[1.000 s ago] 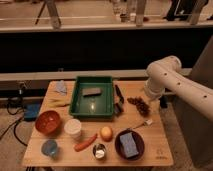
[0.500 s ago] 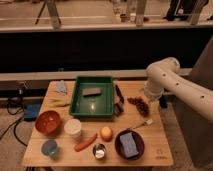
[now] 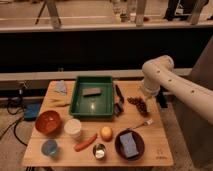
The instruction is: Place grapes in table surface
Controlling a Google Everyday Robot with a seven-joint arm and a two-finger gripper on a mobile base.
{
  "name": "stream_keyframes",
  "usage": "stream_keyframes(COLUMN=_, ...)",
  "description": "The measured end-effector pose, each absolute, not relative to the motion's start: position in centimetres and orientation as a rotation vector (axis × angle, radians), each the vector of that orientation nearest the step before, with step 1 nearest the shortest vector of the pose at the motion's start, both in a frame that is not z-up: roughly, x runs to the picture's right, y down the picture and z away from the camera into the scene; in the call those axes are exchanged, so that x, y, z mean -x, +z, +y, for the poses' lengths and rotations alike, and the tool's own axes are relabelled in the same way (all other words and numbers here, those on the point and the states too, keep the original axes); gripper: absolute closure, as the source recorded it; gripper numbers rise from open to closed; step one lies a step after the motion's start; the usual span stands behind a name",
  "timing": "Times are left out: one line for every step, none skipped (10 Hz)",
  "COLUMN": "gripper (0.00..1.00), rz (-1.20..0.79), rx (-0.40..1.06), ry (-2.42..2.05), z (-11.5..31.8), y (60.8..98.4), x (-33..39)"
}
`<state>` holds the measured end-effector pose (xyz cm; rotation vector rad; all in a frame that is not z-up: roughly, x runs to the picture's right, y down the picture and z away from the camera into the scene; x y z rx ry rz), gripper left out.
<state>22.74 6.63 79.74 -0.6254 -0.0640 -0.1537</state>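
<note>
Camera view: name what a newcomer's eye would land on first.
The big white arm coming in from the right stands out most. Its tool is close by the dark grapes, which lie on the table surface right of centre. Next come the green tray at the middle back of the table and the red bowl at front left.

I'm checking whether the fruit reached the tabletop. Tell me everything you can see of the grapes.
The grapes are a small bunch of dark reddish-purple round berries. They lie low and stretched out on the light wooden table surface, right of the green tray and outside it, with a dark utensil between them. A fork lies apart, nearer the camera. The gripper is at the bunch's far right end; whether it touches the grapes cannot be told.
</note>
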Motion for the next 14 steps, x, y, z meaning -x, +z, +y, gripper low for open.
stream_keyframes(gripper=0.2, rz=-0.055, rx=0.638, ry=-0.086, z=6.1, y=80.9, x=-23.1)
stream_keyframes(gripper=0.2, rz=-0.06, rx=0.649, ry=-0.032, z=5.8, y=81.9, x=-22.9)
stream_keyframes(gripper=0.2, rz=-0.087, rx=0.649, ry=0.026, z=5.3, y=82.9, x=-22.4)
stream_keyframes(gripper=0.2, rz=-0.112, rx=0.656, ry=0.084, z=5.7, y=83.9, x=-22.7)
stream_keyframes(gripper=0.2, rz=-0.129, rx=0.656, ry=0.113, z=6.2, y=84.9, x=-22.5)
stream_keyframes(gripper=0.2, rz=-0.142, rx=0.654, ry=0.131, z=6.7, y=85.9, x=-22.3)
stream_keyframes(gripper=0.2, rz=-0.152, rx=0.653, ry=0.146, z=7.4, y=87.0, x=-22.0)
stream_keyframes(gripper=0.2, rz=-0.152, rx=0.65, ry=0.165, z=8.2, y=88.0, x=-22.2)
stream_keyframes(gripper=0.2, rz=-0.147, rx=0.646, ry=0.185, z=8.6, y=88.7, x=-22.6)
stream_keyframes(gripper=0.2, rz=-0.137, rx=0.639, ry=0.212, z=9.0, y=89.4, x=-23.1)
stream_keyframes(gripper=0.2, rz=-0.123, rx=0.629, ry=0.248, z=9.2, y=90.1, x=-23.7)
stream_keyframes(gripper=0.2, rz=-0.113, rx=0.628, ry=0.277, z=9.5, y=90.6, x=-24.3)
stream_keyframes(gripper=0.2, rz=-0.096, rx=0.625, ry=0.323, z=9.7, y=91.1, x=-25.2)
stream_keyframes(gripper=0.2, rz=-0.078, rx=0.628, ry=0.364, z=10.2, y=91.9, x=-25.9)
